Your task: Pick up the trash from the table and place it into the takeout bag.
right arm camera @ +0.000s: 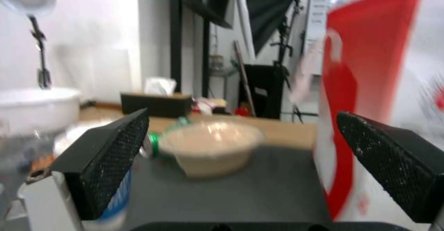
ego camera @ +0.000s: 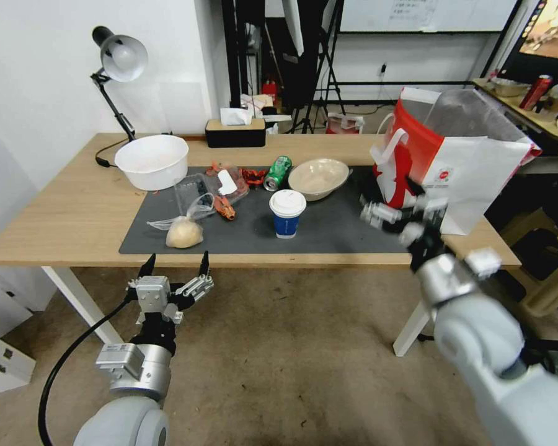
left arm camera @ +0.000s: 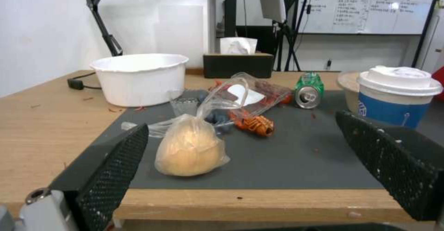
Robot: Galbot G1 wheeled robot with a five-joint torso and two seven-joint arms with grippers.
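Note:
On the table [ego camera: 68, 210], a dark grey mat [ego camera: 328, 232] carries the trash: a bagged tan bun [ego camera: 185, 232] [left arm camera: 189, 151], a clear plastic box [ego camera: 194, 188], a white-lidded blue cup [ego camera: 287, 212] [left arm camera: 398, 95], a green can [ego camera: 278, 172] [left arm camera: 309, 90] on its side and a beige bowl [ego camera: 318, 178] [right arm camera: 213, 147]. The takeout bag [ego camera: 452, 164] [right arm camera: 365, 85] stands upright at the table's right end. My left gripper [ego camera: 175, 267] [left arm camera: 241, 121] hangs open just off the front edge, facing the bun. Over the mat's right end, beside the bag, my right gripper [ego camera: 394, 207] [right arm camera: 242, 114] is open and holds nothing.
A large white bowl [ego camera: 152, 161] [left arm camera: 138, 76], a desk lamp [ego camera: 119, 59] and a black tissue box [ego camera: 235, 130] stand along the back. Red shell scraps [ego camera: 226, 210] and a clear wrapper lie mid-mat. A side table with cans stands at far right [ego camera: 533, 93].

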